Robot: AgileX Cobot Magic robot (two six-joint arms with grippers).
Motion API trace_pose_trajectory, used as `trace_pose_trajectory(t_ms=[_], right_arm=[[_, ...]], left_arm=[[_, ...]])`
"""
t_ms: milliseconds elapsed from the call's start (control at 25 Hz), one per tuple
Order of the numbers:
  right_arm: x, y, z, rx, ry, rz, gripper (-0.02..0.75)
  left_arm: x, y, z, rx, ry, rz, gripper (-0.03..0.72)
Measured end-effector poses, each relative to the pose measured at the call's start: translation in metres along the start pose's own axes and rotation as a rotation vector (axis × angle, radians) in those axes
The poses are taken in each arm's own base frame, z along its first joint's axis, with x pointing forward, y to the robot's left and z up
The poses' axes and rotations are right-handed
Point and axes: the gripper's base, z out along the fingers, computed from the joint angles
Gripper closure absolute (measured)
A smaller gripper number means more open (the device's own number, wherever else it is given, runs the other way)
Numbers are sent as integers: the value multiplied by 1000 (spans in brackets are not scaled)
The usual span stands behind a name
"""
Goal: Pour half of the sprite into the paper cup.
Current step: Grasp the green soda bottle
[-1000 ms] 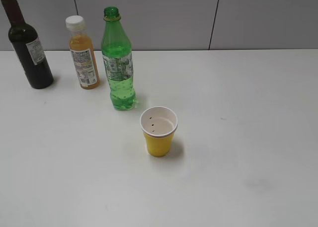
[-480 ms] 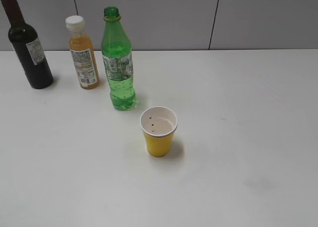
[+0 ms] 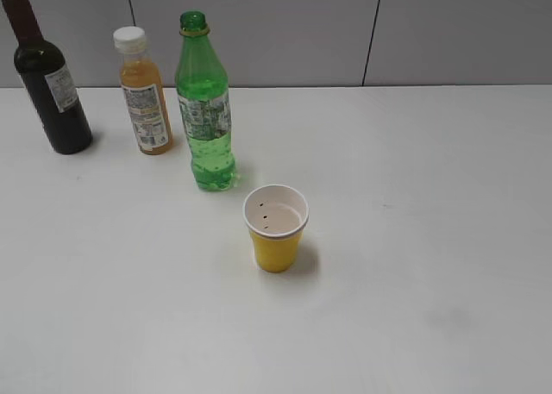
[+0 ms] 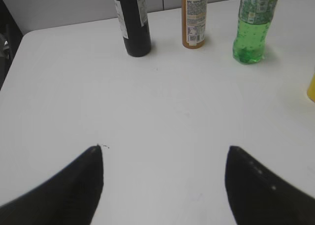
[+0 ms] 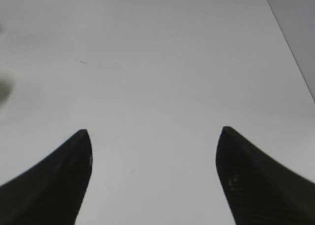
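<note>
The sprite bottle (image 3: 204,109) stands upright and capped on the white table, behind and left of the yellow paper cup (image 3: 276,228). The cup stands upright and holds only a few dark specks. In the left wrist view the sprite (image 4: 253,25) is at the far upper right, and a yellow sliver of the cup (image 4: 311,87) shows at the right edge. My left gripper (image 4: 165,161) is open and empty, well short of the bottles. My right gripper (image 5: 153,146) is open and empty over bare table. Neither gripper shows in the exterior view.
A dark wine bottle (image 3: 47,79) and an orange juice bottle (image 3: 145,96) with a white cap stand left of the sprite, near the grey back wall. Both also show in the left wrist view, wine (image 4: 132,23) and juice (image 4: 195,18). The table's right edge (image 5: 290,52) shows.
</note>
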Motion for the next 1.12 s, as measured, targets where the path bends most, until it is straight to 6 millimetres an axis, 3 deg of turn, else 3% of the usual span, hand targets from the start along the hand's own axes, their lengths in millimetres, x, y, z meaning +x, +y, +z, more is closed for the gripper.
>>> trace_pose_trajectory(t_ms=[1120], right_arm=[[0,0,0,0,1,-1,147]], left_arm=[[0,0,0,0,0,0,101]])
